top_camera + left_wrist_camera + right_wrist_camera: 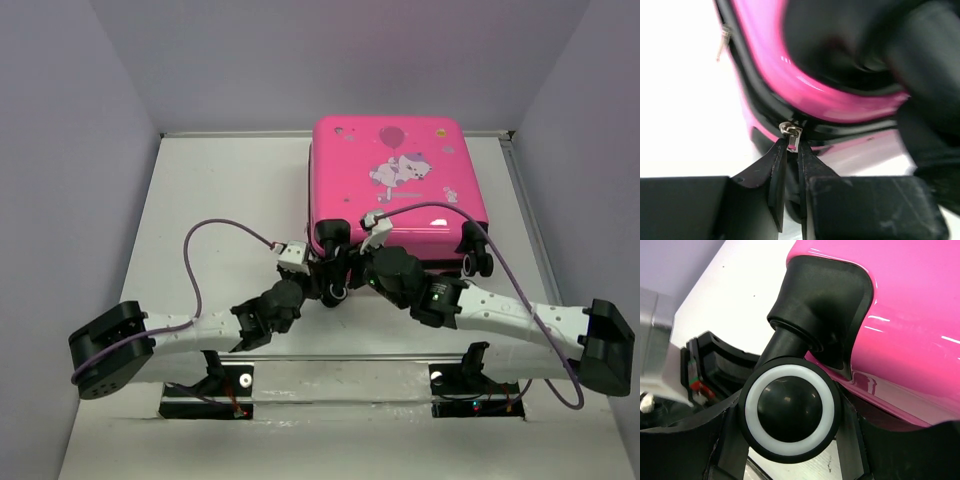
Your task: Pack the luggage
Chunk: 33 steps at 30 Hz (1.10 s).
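The hot-pink luggage (395, 180) lies flat and closed at the back of the table, sticker side up. Both grippers meet at its near left corner. My left gripper (322, 283) is shut on the small metal zipper pull (792, 137), which sits on the black zipper line under the pink shell (810, 95); the fingertips (781, 155) pinch it from both sides. My right gripper (348, 272) has its fingers (729, 440) on either side of the black caster wheel with a white ring (787, 412), and they touch it. The pink shell (910, 315) lies just beyond.
A second black wheel (478, 262) sticks out at the luggage's near right corner. The white table (220, 190) is walled by grey panels. A purple cable (205, 250) loops over the left arm, another (510, 270) over the right.
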Motion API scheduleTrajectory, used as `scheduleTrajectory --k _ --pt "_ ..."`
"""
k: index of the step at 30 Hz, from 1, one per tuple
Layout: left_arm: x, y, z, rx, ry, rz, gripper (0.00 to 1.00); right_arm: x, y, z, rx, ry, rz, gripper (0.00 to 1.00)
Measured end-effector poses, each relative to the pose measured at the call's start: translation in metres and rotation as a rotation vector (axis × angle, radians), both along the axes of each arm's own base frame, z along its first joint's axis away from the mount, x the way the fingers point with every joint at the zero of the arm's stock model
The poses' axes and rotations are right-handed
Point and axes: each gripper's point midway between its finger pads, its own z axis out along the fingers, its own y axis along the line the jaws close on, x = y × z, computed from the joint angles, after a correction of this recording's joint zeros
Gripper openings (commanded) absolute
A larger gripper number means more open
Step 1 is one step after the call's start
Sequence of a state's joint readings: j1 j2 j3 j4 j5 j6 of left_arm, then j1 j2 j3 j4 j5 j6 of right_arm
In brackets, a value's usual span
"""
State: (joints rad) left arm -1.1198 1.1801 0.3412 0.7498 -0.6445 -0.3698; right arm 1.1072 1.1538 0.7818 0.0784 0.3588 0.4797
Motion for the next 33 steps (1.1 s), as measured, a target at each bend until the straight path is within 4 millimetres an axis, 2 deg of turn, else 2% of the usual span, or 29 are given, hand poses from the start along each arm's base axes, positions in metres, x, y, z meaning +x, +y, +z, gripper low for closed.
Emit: scheduleTrajectory --k 4,8,11,13,16,19,21,23,25,27,28,29,33 --pt "0.007 0.016 0.007 -0.014 0.004 0.053 0.06 -0.006 -0.014 0.003 0.021 -0.010 -0.007 0.07" --pt "0.035 0.052 0.024 -0.080 -0.016 0.194 0.06 -0.018 -0.037 0.005 0.037 -0.011 -0.009 0.07" --pt "0.051 0.074 0.026 -0.092 -0.021 0.277 0.06 -0.029 -0.052 0.007 0.037 -0.008 0.002 0.07" --pt "0.058 0.080 0.025 -0.082 -0.017 0.301 0.06 -0.034 -0.059 0.006 0.032 -0.004 0.008 0.07" --pt "0.071 0.077 0.029 -0.073 -0.015 0.300 0.06 -0.041 -0.068 0.001 0.018 0.009 0.024 0.07" --pt "0.079 0.059 0.042 -0.101 -0.027 0.223 0.06 -0.044 -0.070 -0.004 0.005 0.021 0.033 0.07" --pt "0.074 0.043 0.049 -0.127 -0.033 0.128 0.06 -0.044 -0.070 -0.004 0.003 0.021 0.033 0.07" --pt "0.064 0.031 0.052 -0.149 -0.034 0.035 0.14 -0.043 -0.070 -0.005 0.000 0.019 0.030 0.07" --pt "0.043 0.031 0.045 -0.180 -0.025 -0.045 0.28 -0.041 -0.072 -0.005 -0.004 0.016 0.019 0.07" --pt "0.025 0.035 0.040 -0.208 -0.026 -0.098 0.36 -0.041 -0.073 -0.005 -0.007 0.012 0.013 0.07" --pt "0.015 0.036 0.037 -0.234 -0.020 -0.129 0.45 -0.040 -0.074 -0.005 -0.009 0.010 0.009 0.07" --pt "0.004 0.037 0.033 -0.255 -0.014 -0.162 0.49 -0.041 -0.075 -0.005 -0.011 0.008 0.008 0.07" --pt "-0.015 0.030 0.025 -0.277 0.015 -0.258 0.54 -0.041 -0.079 -0.004 -0.027 0.000 0.002 0.07"
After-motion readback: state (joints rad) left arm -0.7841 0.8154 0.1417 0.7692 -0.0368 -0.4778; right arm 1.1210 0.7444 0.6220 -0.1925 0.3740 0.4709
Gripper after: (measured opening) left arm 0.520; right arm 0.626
